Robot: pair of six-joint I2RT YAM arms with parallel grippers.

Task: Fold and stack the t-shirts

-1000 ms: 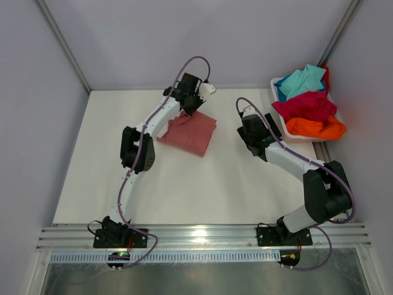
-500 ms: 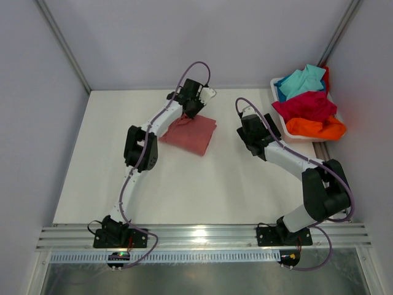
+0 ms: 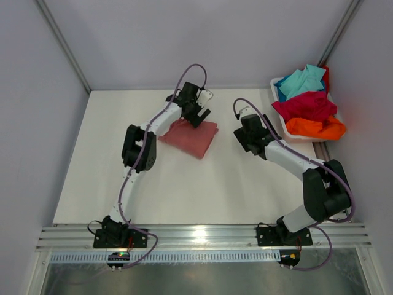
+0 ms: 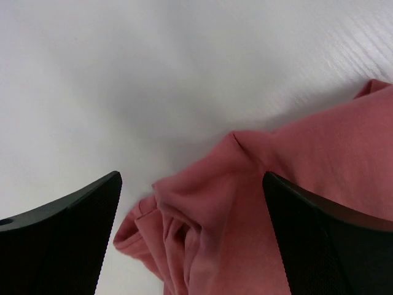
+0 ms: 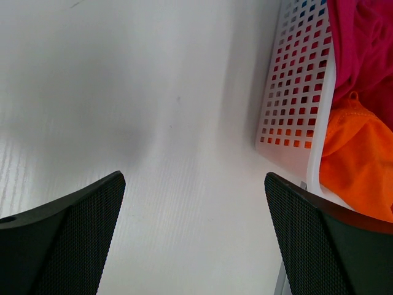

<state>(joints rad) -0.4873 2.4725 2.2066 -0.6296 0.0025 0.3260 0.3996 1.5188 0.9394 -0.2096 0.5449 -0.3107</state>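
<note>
A folded salmon-pink t-shirt [image 3: 193,136] lies on the white table, left of centre. My left gripper [image 3: 199,114] hovers over its far edge, open, and the bunched pink cloth [image 4: 245,209] lies loose between the spread fingers. Crimson [image 3: 305,106], orange [image 3: 316,128] and turquoise [image 3: 299,80] t-shirts are piled in a white tub at the back right. My right gripper [image 3: 242,130] stands open over bare table between the pink shirt and the tub, nothing between its fingers [image 5: 67,239].
The white perforated tub [image 5: 298,104] stands against the right wall, close to my right gripper, with crimson and orange cloth showing through it. Grey walls close off the left, back and right. An aluminium rail [image 3: 202,236] runs along the near edge.
My left gripper was shut on the pink shirt's far edge and has now opened, letting the cloth go. The shirt shifted slightly right. The right arm moved a little left.
</note>
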